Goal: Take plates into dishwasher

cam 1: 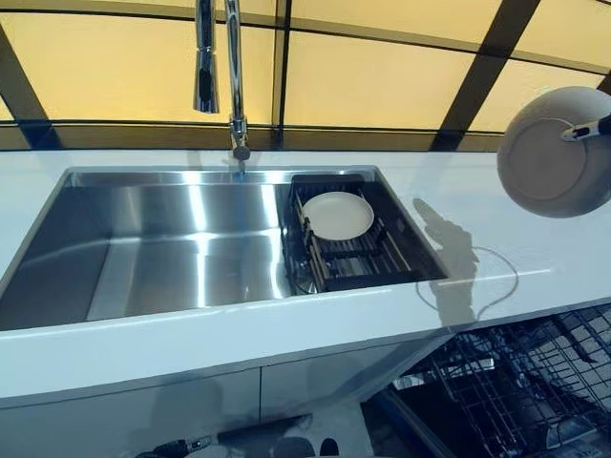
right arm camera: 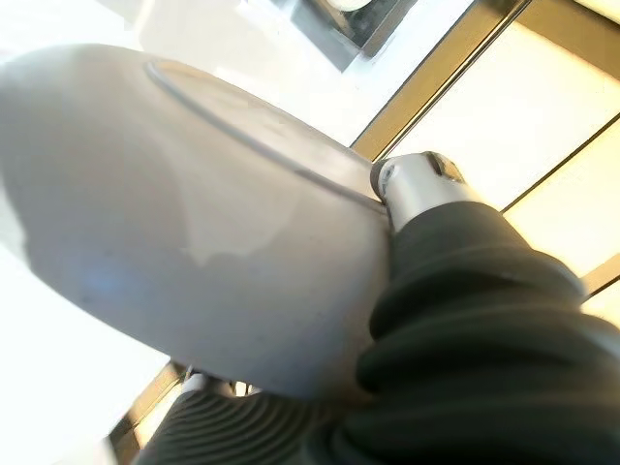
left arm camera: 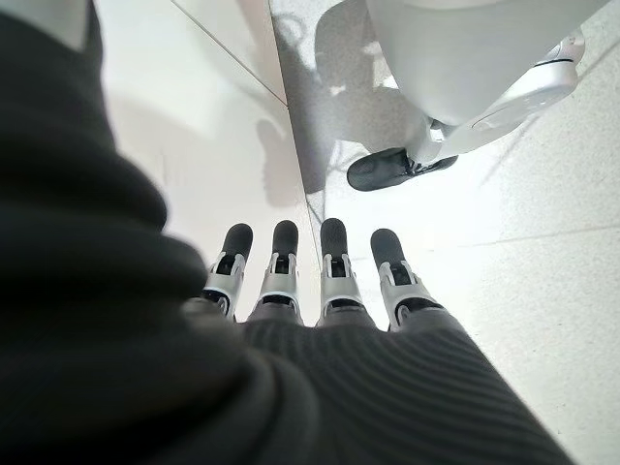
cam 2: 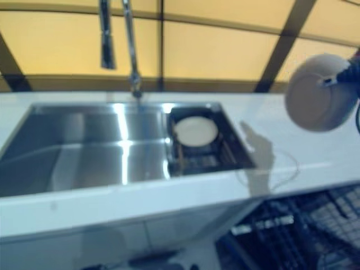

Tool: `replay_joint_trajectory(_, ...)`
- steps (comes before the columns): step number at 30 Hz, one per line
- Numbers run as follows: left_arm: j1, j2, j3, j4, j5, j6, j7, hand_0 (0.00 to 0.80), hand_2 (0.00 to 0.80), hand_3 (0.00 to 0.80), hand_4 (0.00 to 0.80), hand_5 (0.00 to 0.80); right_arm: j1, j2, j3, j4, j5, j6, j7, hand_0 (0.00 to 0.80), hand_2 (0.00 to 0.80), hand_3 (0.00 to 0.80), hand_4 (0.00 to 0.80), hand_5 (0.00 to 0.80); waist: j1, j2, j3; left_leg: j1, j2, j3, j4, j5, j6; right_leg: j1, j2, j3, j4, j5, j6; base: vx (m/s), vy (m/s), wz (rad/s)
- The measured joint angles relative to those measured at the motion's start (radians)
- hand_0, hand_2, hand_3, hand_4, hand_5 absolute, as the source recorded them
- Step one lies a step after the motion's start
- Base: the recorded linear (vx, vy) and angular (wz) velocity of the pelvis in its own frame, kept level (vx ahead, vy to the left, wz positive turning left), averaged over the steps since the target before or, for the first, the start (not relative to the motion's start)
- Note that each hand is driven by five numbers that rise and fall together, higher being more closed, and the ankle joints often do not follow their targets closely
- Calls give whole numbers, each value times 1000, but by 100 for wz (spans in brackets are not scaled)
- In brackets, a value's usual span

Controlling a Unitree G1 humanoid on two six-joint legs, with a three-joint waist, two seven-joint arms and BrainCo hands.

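Note:
My right hand (right arm camera: pixel 423 187) holds a grey-beige plate (cam 1: pixel 548 153) up in the air at the far right, above the white counter, with its underside facing me. A finger (cam 1: pixel 589 130) shows across the plate's rim. In the right wrist view the plate (right arm camera: pixel 194 223) fills most of the picture and the thumb presses on its base ring. A second, white plate (cam 1: pixel 336 215) lies in a dark rack (cam 1: pixel 358 260) at the right end of the sink. My left hand (left arm camera: pixel 334 281) hangs down by the floor, fingers straight, holding nothing.
The steel sink (cam 1: pixel 172 248) is set in the white counter (cam 1: pixel 286 334), with a tall tap (cam 1: pixel 234 76) behind it. The dishwasher's dark wire rack (cam 1: pixel 520 382) stands pulled out below the counter at the lower right. Yellow window panes run along the back.

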Motion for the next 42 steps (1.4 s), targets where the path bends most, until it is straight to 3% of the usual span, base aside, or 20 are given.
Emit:
replay_joint_trajectory(5,1,1,-1,0,13,-8,-2,0,0,0,0,0,22,-41,-28,29,-15,17,31,800,800,800,800,800,-35,-2,-1,22,-2,42,4,-11,-4,-2,3,37,1,4,4,-35,-45,-23)
replay_joint_trajectory(7,-5,7,-1,-5,41,-7,-9,0,0,0,0,0,134,-47,-153,19,-30,14,35,800,800,800,800,800,-42,-9,4,28,-1,69,4,-15,-5,-15,6,48,8,25,18,-215,-113,-42)
replay_joint_trajectory(8,-7,12,-1,-5,41,-4,-11,0,0,0,0,0,188,-47,-188,12,-30,9,40,800,800,800,800,800,-45,-10,10,30,1,87,4,-17,-3,-28,13,36,8,47,32,-289,-98,-67)
replay_joint_trajectory(10,-17,23,0,-7,40,1,-12,0,0,0,0,0,238,-45,-214,13,-30,7,47,800,800,800,800,800,-62,-3,42,33,1,127,2,-26,10,-51,19,17,7,99,91,-326,-65,-71)
replay_joint_trajectory(11,-25,30,0,-11,38,3,-12,0,0,0,0,0,253,-45,-240,10,-31,7,48,800,800,800,800,800,-70,8,65,32,11,146,0,-26,18,-68,25,18,6,140,137,-460,-79,-76)
replay_joint_trajectory(12,-28,39,1,-14,36,10,-16,0,0,0,0,0,268,-43,-268,12,-31,7,50,800,800,800,800,800,-64,39,89,20,40,172,1,-21,34,-100,37,9,24,179,162,-459,-101,-55)
replay_joint_trajectory(13,-34,40,5,-10,34,12,-18,0,0,0,0,0,294,-55,-280,12,-34,9,52,800,800,800,800,800,-84,71,101,0,73,182,1,-7,43,-133,53,-44,136,137,144,-339,-134,-38)
replay_joint_trajectory(14,-37,41,7,-11,25,10,-18,0,0,0,0,0,313,-75,-280,10,-49,11,58,800,800,800,800,800,-81,99,101,-21,102,195,5,1,39,-170,52,-89,284,46,67,-294,-235,-28)
replay_joint_trajectory(15,-46,46,12,-12,16,7,-18,0,0,0,0,0,319,-94,-279,6,-61,11,61,800,800,800,800,800,-59,107,103,-20,113,213,25,-2,30,-169,35,-118,372,-43,38,-199,-223,-54)
replay_joint_trajectory(16,-47,58,14,-8,16,10,-19,0,0,0,0,0,325,-109,-284,-9,-62,6,60,800,800,800,800,800,-45,85,100,-25,106,237,55,-8,17,-138,-2,-144,399,-112,34,-174,-171,-66)
replay_joint_trajectory(17,-56,80,15,2,7,14,-18,0,0,0,0,0,333,-111,-306,-25,-59,6,61,800,800,800,800,800,-28,52,100,-38,97,236,92,-29,2,-84,-19,-143,343,-179,31,-59,-34,-46)
replay_joint_trajectory(18,-66,98,31,5,-10,25,-18,0,0,0,0,0,340,-110,-337,-46,-61,5,64,800,800,800,800,800,-27,22,102,-49,77,230,111,-32,-4,-34,-21,-138,247,-211,-18,-44,-2,-16)
replay_joint_trajectory(20,-93,84,62,3,-21,31,-30,0,0,0,0,0,361,-106,-362,-42,-68,-14,83,800,800,800,800,800,-23,42,114,-54,90,151,109,-24,4,10,24,-130,156,-157,-42,-55,-51,-3)
replay_joint_trajectory(21,-95,82,65,1,-19,30,-37,0,0,0,0,0,382,-106,-363,-43,-68,-16,92,800,800,800,800,800,-24,48,111,-52,92,136,104,-21,2,16,34,-128,144,-151,-49,-106,-79,-10)
replay_joint_trajectory(25,-106,62,65,0,-23,31,-29,0,0,0,0,0,478,-109,-437,-44,-70,-43,114,800,800,800,800,800,-42,51,110,-59,90,118,99,-20,2,13,41,-123,124,-137,-50,-95,-17,-7)
replay_joint_trajectory(28,-101,47,64,0,-23,43,-30,0,0,0,0,0,483,-113,-440,-44,-93,-55,125,800,800,800,800,800,-64,55,108,-53,70,119,74,-11,-14,24,35,-116,79,-106,-37,-14,9,-3)
replay_joint_trajectory(33,-100,30,64,-1,-23,53,-29,0,0,0,0,0,484,-115,-449,-54,-162,-98,139,800,800,800,800,800,-72,53,108,-36,33,122,41,-1,-4,58,14,-113,7,-65,-18,-60,-84,0)
replay_joint_trajectory(38,-108,38,65,-2,-23,71,-14,0,0,0,0,0,484,-114,-448,-87,-201,-128,138,800,800,800,800,800,-60,54,108,-38,37,114,39,2,-3,60,18,-113,7,-67,-19,-69,-195,4)
replay_joint_trajectory(42,-110,42,77,-7,-35,71,20,0,0,0,0,0,486,-107,-441,-111,-269,-142,114,800,800,800,800,800,-53,57,112,-59,43,79,53,6,-6,61,25,-111,4,-70,-22,-120,-199,14)
